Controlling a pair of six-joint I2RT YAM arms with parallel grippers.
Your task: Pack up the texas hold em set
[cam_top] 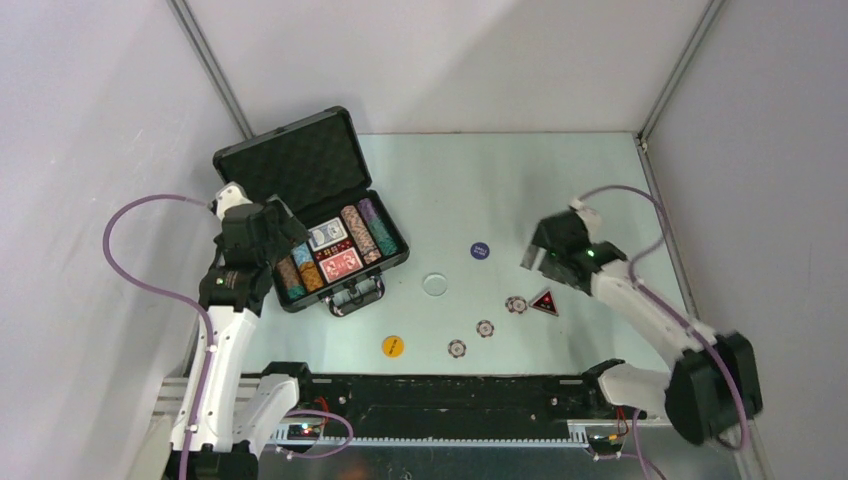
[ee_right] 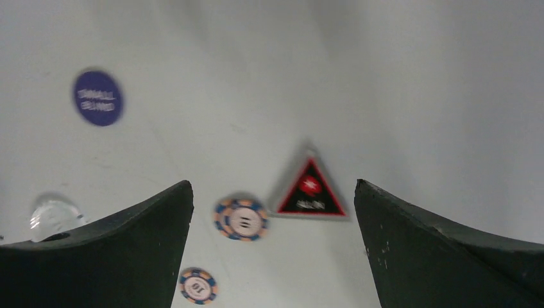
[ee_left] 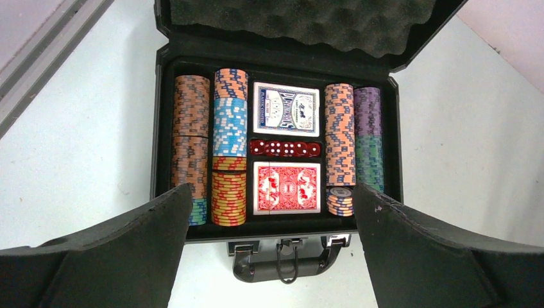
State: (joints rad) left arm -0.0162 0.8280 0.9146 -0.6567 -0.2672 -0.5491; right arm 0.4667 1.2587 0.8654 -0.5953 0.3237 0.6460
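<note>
The black briefcase [cam_top: 290,160] lies open at the back left, its foam lid up. In the left wrist view its tray [ee_left: 163,128] holds rows of striped chips [ee_left: 229,122], a blue deck [ee_left: 286,108], red dice and a red deck [ee_left: 288,187]; its handle [ee_left: 289,263] faces me. My left gripper [cam_top: 275,232] [ee_left: 272,192] is open and empty above the case's left side. My right gripper [cam_top: 540,250] [ee_right: 272,186] is open and empty above a loose chip [cam_top: 516,304] [ee_right: 241,219] and a black and red triangle [cam_top: 544,302] [ee_right: 310,190].
Two more loose chips [cam_top: 485,328] [cam_top: 457,348] lie on the table. A blue disc [cam_top: 480,251] [ee_right: 97,97], a clear disc [cam_top: 435,284] [ee_right: 54,217] and a yellow disc [cam_top: 393,346] lie between the arms. Walls close in on three sides.
</note>
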